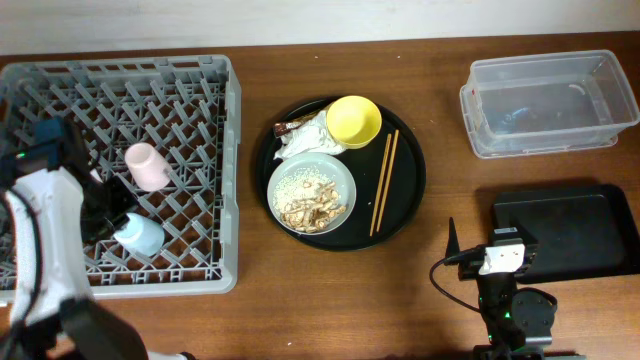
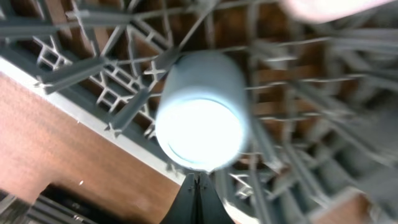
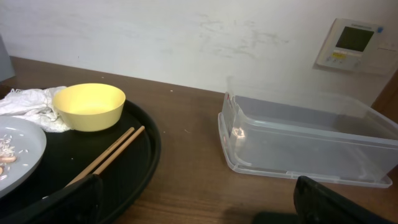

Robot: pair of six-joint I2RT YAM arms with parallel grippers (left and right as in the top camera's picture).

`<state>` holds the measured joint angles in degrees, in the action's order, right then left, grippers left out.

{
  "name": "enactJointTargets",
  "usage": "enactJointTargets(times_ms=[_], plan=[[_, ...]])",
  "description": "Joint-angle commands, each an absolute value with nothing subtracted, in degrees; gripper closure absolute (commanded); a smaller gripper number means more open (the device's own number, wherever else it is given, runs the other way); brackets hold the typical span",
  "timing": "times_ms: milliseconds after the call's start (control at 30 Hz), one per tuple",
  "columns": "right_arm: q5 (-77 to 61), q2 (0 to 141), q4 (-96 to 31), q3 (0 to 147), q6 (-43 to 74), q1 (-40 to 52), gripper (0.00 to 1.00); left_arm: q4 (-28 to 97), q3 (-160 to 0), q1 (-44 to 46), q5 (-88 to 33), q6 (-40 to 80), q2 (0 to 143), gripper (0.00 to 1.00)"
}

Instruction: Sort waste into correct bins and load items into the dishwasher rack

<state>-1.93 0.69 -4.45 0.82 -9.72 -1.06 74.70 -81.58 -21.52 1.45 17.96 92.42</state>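
Note:
The grey dishwasher rack [image 1: 225, 180] holds a pink cup [image 1: 146, 165] and a light blue cup [image 1: 140, 234]. My left gripper [image 1: 108, 215] is shut and empty beside the blue cup; in the left wrist view its fingertips [image 2: 198, 180] sit just short of the cup [image 2: 202, 118]. On the round black tray [image 1: 410, 190] are a yellow bowl [image 1: 353, 120], a white napkin [image 1: 305, 140], a brown wrapper [image 1: 290, 126], chopsticks [image 1: 384, 180] and a grey-green dish [image 1: 311, 192] with rice and scraps. My right gripper [image 1: 487, 238] is open and empty [image 3: 199, 208].
The clear tub [image 1: 545, 100] stands at the back right and shows in the right wrist view [image 3: 305, 137]. The shallow black tray [image 1: 575, 235] lies beside my right gripper. A wall thermostat [image 3: 351, 40] is behind the tub.

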Motion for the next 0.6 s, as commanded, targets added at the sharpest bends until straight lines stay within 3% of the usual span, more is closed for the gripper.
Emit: enactJointTargets(times_ms=[0, 33, 67, 267, 467, 533, 567], plan=[[-1.43, 0.4, -4.51, 0.32, -10.04, -0.75, 0.02, 74.19, -84.47, -21.74, -12.51, 18.35, 82.32, 0.54], [-1.45, 0.4, -4.51, 0.32, -10.04, -0.75, 0.02, 74.22, -84.44, -21.74, -14.15, 18.35, 81.19, 0.34], [-1.43, 0.4, -4.51, 0.32, -10.07, -0.75, 0.02, 74.22, -84.44, -21.67, -15.86, 17.56, 80.01, 0.28], [-1.43, 0.4, -4.51, 0.32, -10.07, -0.75, 0.02, 74.32, -84.42, -12.93, -28.97, 2.13, 78.94, 0.27], [-1.43, 0.4, -4.51, 0.32, -10.07, -0.75, 0.02, 66.63, -84.42, 7.4, -22.09, 2.11, 79.7, 0.26], [-1.43, 0.4, -4.51, 0.32, -10.07, -0.75, 0.02, 61.93, -84.42, 12.82, -16.56, 2.35, 80.62, 0.14], [-1.43, 0.4, -4.51, 0.32, -10.07, -0.75, 0.01, 59.53, -84.42, 14.81, -13.98, 2.76, 81.34, 0.13]])
